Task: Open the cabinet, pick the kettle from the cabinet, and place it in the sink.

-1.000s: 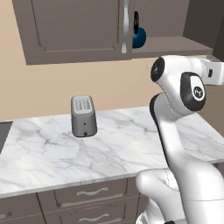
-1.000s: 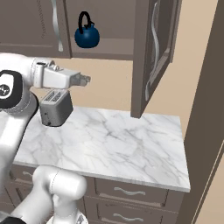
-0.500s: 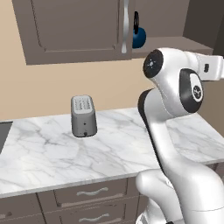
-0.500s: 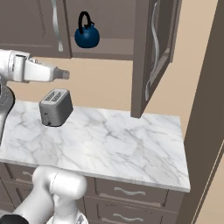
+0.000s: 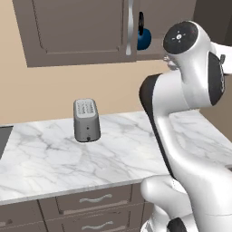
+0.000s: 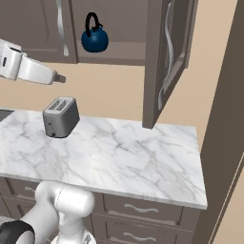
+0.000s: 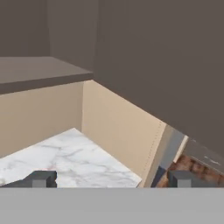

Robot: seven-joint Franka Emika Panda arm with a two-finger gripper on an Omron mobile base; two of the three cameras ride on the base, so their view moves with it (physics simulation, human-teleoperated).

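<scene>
The gripper (image 7: 111,178) hangs in mid-air above the marble counter (image 6: 124,157), jaws wide apart and holding nothing; its two dark fingertips (image 7: 40,179) stand at opposite sides of the hand view, looking past the counter's end toward the beige wall and the underside of the cabinet (image 7: 153,65). From the left base view the gripper itself is out of frame, past the right edge. From the right base view the forearm enters from the left edge at roughly the cabinet's lower edge, its rear part cut off by the frame. A grey toaster (image 6: 60,116) stands on the counter near the back wall, long axis running front to back. Behind and above, the cabinet (image 6: 119,28) has its right door (image 6: 167,57) swung out, the left door shut. The kettle (image 6: 94,39) sits upright on the cabinet's lower shelf, black handle arched over the top; its spout direction cannot be made out. From the left, the kettle (image 5: 143,38) is half hidden by the closed door's edge.
</scene>
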